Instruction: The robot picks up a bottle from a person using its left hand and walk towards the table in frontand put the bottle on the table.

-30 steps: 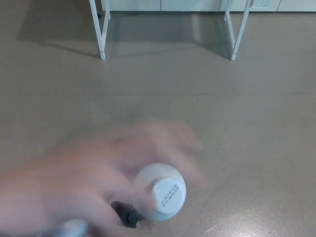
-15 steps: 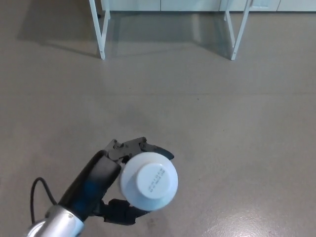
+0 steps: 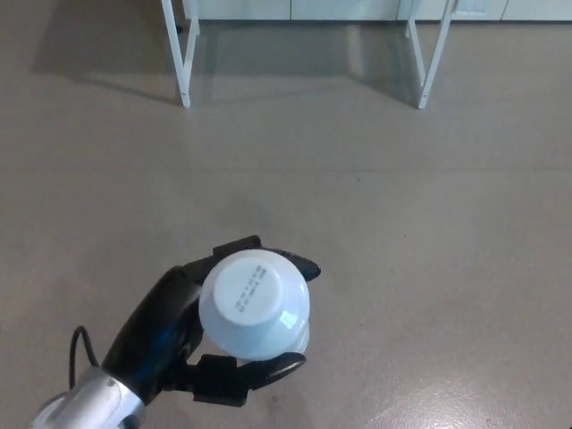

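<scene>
A white bottle (image 3: 255, 304) stands upright in my left hand (image 3: 183, 335), seen from above with its round cap and small printed text facing the camera. The black fingers wrap around it from behind and below; the hand is shut on the bottle. My left forearm runs down to the lower left corner. The table ahead shows only as white legs (image 3: 183, 63) at the top of the picture. My right hand is not in view.
A second pair of white table legs (image 3: 431, 58) stands at the top right. Grey floor (image 3: 429, 250) stretches between me and the legs. A black cable (image 3: 80, 344) loops beside my left wrist.
The person's blurred hand has left the picture. My left hand now holds the bottle alone and has lifted it slightly up and left, closer to the camera.
</scene>
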You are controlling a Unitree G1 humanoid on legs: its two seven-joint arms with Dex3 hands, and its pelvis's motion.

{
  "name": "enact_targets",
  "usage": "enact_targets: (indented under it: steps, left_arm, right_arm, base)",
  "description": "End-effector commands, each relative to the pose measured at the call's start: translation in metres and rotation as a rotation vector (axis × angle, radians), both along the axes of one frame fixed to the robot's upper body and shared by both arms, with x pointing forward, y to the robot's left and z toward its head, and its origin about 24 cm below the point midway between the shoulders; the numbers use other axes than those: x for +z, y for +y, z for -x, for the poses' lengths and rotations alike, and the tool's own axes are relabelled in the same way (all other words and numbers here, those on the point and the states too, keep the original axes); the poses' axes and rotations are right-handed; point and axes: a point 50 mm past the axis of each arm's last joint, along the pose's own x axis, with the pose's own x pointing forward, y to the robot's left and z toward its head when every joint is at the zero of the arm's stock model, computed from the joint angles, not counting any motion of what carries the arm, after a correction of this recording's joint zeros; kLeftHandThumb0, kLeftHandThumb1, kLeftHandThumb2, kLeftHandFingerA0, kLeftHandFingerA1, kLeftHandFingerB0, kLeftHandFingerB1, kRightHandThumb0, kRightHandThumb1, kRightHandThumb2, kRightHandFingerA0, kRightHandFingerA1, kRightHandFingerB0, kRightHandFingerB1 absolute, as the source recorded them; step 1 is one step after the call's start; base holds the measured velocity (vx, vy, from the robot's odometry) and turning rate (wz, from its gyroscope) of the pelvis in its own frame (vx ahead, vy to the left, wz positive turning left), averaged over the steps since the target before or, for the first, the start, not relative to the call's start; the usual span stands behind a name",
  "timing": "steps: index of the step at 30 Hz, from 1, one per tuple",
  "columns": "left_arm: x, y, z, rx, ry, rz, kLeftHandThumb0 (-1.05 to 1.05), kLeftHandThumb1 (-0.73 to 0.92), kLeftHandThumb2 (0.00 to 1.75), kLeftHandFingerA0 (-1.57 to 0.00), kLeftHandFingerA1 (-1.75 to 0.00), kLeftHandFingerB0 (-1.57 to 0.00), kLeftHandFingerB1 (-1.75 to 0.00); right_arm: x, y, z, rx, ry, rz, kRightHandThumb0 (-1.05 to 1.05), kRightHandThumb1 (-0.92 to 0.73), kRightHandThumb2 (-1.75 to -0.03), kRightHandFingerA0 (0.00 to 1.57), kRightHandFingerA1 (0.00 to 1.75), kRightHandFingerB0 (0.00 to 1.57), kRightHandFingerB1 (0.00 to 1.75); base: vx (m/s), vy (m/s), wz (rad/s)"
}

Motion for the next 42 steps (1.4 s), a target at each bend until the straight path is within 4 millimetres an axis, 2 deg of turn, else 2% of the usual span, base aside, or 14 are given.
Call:
enact_targets:
  steps: [1, 13, 21, 22, 23, 28, 36, 37, 42]
  left_arm:
    - [0.0036, 0.0000, 0.0025, -0.033, 0.040, 0.066, -0.12, 0.73, 0.83, -1.03, -1.19, -0.84, -0.79]
    - [0.0039, 0.0027, 0.0009, -0.029, 0.046, 0.064, -0.11, 0.72, 0.87, -1.02, -1.17, -0.84, -0.80]
    - [0.0027, 0.0037, 0.0012, -0.023, 0.040, 0.035, -0.10, 0.76, 0.80, -1.01, -1.17, -0.84, -0.78]
    - [0.0025, 0.0038, 0.0012, -0.024, 0.040, 0.032, -0.11, 0.76, 0.81, -1.02, -1.18, -0.84, -0.77]
    - [0.0024, 0.0038, 0.0012, -0.025, 0.041, 0.030, -0.11, 0.76, 0.81, -1.02, -1.18, -0.84, -0.77]
    - [0.0016, 0.0043, 0.0006, -0.028, 0.037, 0.016, -0.12, 0.77, 0.81, -0.98, -1.20, -0.82, -0.79]
    - [0.0002, 0.0072, 0.0007, -0.020, 0.053, 0.014, -0.12, 0.76, 0.80, -1.02, -1.19, -0.82, -0.79]
    - [-0.0001, 0.0076, 0.0010, -0.018, 0.055, 0.013, -0.12, 0.75, 0.81, -1.02, -1.19, -0.82, -0.79]
    - [-0.0026, 0.0098, 0.0035, -0.003, 0.069, 0.016, -0.12, 0.76, 0.81, -1.00, -1.17, -0.83, -0.78]
  right_arm:
    - [0.0032, -0.0098, 0.0017, -0.011, 0.026, 0.025, -0.31, -0.62, -0.58, 0.70, 0.45, 0.49, 0.38]
    - [0.0035, -0.0085, -0.0008, 0.006, 0.029, 0.025, -0.31, -0.62, -0.58, 0.70, 0.45, 0.49, 0.38]
    - [0.0034, -0.0085, -0.0005, 0.013, 0.033, 0.021, -0.30, -0.64, -0.59, 0.71, 0.46, 0.48, 0.38]
    - [0.0035, -0.0086, -0.0005, 0.018, 0.035, 0.024, -0.40, -0.55, -0.78, 0.65, 0.57, 0.47, 0.50]
    - [0.0035, -0.0086, -0.0005, 0.025, 0.038, 0.029, -0.40, -0.55, -0.78, 0.65, 0.57, 0.47, 0.50]
    - [0.0035, -0.0086, -0.0002, 0.019, 0.035, 0.020, -0.40, -0.54, -0.77, 0.65, 0.57, 0.47, 0.50]
    - [0.0038, -0.0085, -0.0013, 0.026, 0.038, 0.027, -0.39, -0.54, -0.77, 0.65, 0.57, 0.48, 0.50]
    - [0.0036, -0.0085, -0.0009, 0.021, 0.036, 0.021, -0.30, -0.63, -0.58, 0.71, 0.46, 0.51, 0.39]
    - [0.0030, -0.0093, 0.0017, 0.029, 0.045, 0.022, -0.31, -0.62, -0.58, 0.69, 0.45, 0.53, 0.39]
  base:
    - [0.00, 0.000, 0.00]
    - [-0.02, -0.012, 0.00]
    - [0.10, 0.192, -0.08]
    - [0.25, 0.334, -0.43]
    - [0.24, 0.302, -0.08]
    - [0.24, 0.131, 0.08]
    - [0.30, -0.093, 0.12]
    - [0.46, -0.193, -0.26]
    - [0.39, -0.196, 0.24]
